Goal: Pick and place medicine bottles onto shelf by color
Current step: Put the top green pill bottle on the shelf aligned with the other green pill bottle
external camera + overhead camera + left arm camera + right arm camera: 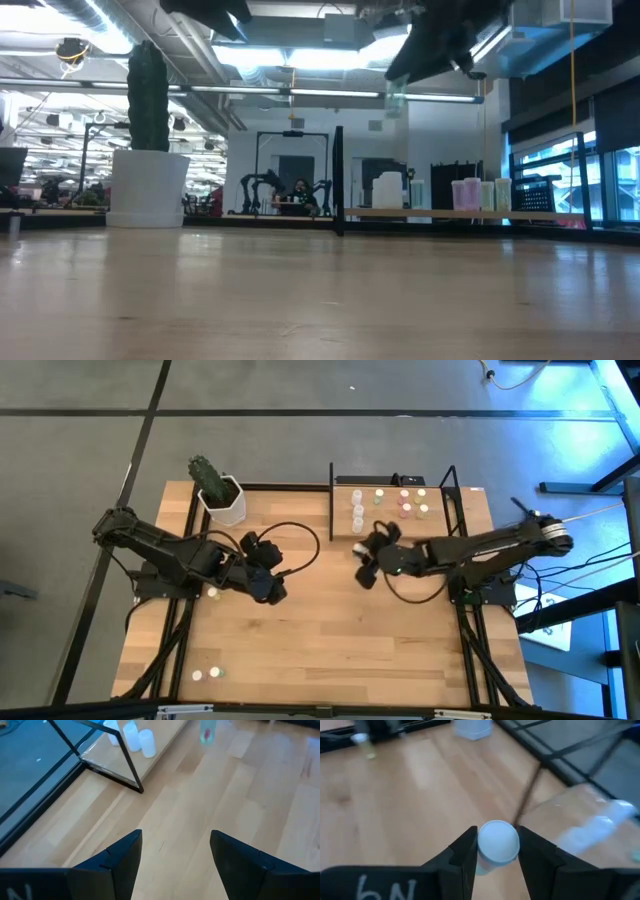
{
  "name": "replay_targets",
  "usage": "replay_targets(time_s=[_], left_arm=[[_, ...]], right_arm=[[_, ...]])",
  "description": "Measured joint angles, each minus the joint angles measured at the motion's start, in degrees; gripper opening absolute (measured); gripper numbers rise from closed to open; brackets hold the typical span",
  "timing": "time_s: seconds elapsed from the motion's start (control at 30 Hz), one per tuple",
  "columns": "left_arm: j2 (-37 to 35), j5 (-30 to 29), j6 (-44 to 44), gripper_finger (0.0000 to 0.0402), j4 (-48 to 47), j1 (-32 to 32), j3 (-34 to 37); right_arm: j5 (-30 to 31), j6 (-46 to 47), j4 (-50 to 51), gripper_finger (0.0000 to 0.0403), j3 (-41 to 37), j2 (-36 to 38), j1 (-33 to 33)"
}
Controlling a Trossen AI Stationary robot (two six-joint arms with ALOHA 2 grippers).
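Holding a small white-capped bottle (497,842) between its two fingers, the right gripper (368,563) is hanging in the air over the bench (330,650), just in front of the shelf (440,525). The bottle is up off the wood and not yet on the shelf. The left gripper (270,582) is waiting over the middle-left of the bench with its fingers spread wide and nothing in them.

Nearest the front edge, two little bottles (205,674) are sitting alone. Another small bottle (212,593) is lying close by the left arm. Farther back, more bottles are standing in rows on the shelf, white ones (357,513) on one side and pink, green and yellowish ones (405,506) beside them. A white plant pot (224,501) is standing at the back left.

The bottle is tiny and could be slipping out if the fingers loosen. It could also be knocking over the white row, or hitting the thin black frame, if it comes in too low.

The held bottle's body is mostly hidden by the fingers. The shelf looks blurry in the right wrist view, so free spots are hard to pick out.
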State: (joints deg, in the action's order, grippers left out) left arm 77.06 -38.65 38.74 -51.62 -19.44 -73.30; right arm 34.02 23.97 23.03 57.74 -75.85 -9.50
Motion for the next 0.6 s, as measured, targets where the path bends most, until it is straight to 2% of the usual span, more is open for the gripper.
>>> replay_targets(time_s=[0.2, 0.4, 0.5, 0.6], left_arm=[[0.00, -0.13, 2.80, 0.0228, 1.67, 1.78, 0.00], [0.00, -0.15, 2.88, 0.0228, 3.22, 4.22, 0.00], [0.00, -0.13, 2.88, 0.0228, 3.43, 5.27, 0.00], [0.00, -0.14, 2.88, 0.0228, 3.44, 6.14, 0.01]], right_arm=[[5.35, 0.00, 4.86, 0.0127, 0.00, 5.72, 4.01], [5.54, 1.80, 10.05, 0.0127, 0.00, 7.48, 11.34], [3.45, 4.10, 12.29, 0.0127, 0.00, 7.00, 15.93], [-2.00, 5.70, 13.59, 0.0127, 0.00, 5.54, 20.61]])
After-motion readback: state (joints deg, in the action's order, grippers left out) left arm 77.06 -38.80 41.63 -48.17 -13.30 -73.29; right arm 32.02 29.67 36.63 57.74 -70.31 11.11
